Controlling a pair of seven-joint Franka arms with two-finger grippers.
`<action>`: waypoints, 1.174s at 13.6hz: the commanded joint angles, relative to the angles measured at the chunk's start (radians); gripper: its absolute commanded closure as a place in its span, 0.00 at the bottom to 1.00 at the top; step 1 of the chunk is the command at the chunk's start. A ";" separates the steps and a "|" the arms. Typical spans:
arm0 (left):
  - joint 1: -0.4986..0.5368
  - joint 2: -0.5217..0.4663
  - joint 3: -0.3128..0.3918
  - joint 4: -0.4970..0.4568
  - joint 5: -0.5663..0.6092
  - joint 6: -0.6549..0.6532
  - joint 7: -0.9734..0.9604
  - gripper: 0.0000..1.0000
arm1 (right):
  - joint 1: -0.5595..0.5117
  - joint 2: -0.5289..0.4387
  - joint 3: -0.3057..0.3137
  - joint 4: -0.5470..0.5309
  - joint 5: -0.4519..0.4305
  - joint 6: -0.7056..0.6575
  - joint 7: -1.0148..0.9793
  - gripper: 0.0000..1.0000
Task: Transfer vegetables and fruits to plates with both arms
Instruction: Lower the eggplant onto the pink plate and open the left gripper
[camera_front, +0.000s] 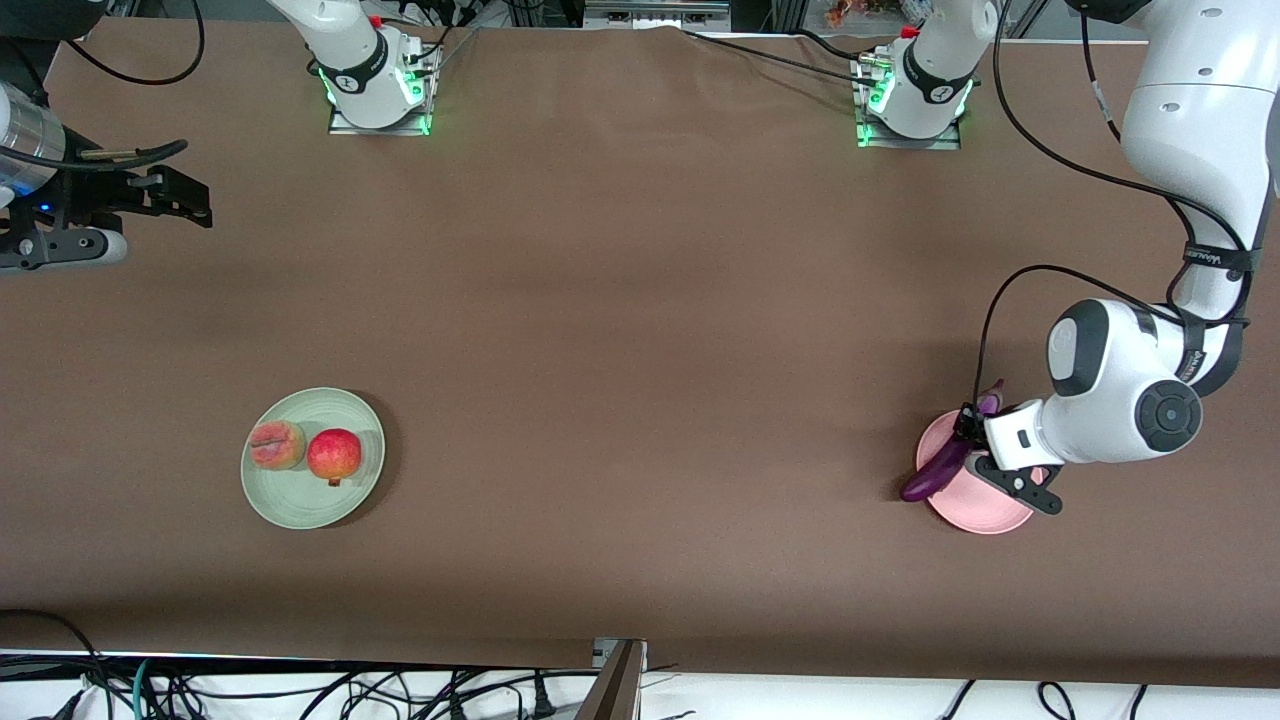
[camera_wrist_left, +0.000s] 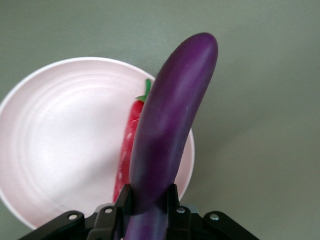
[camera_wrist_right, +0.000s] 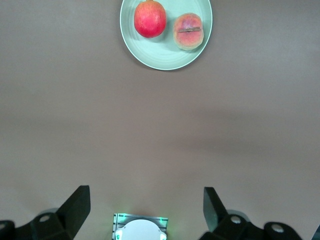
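left gripper (camera_front: 975, 462) clamping eggplant (camera_front: 940, 470) over pink plate (camera_front: 975, 515), lower right of frame | chili (camera_wrist_left: 127, 145) lying on it | right gripper (camera_wrist_right: 145, 202) spread wide, waiting upper left | peach (camera_front: 277, 445), pomegranate (camera_front: 334, 455) sitting on green plate (camera_front: 300, 505)

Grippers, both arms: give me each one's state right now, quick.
Left gripper: closed on the eggplant, over the pink plate.
Right gripper: open, holding nothing, waiting over the right arm's end of the table.
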 joint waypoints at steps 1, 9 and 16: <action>0.002 0.030 0.001 0.042 0.000 -0.025 0.030 1.00 | -0.003 0.007 0.007 0.023 0.017 -0.006 0.033 0.00; 0.002 0.078 0.029 0.103 -0.003 -0.015 0.126 1.00 | -0.006 0.024 0.006 0.023 0.012 0.012 0.021 0.00; 0.021 0.078 0.029 0.103 -0.017 -0.018 0.128 0.00 | -0.006 0.027 0.006 0.026 0.008 0.014 0.020 0.00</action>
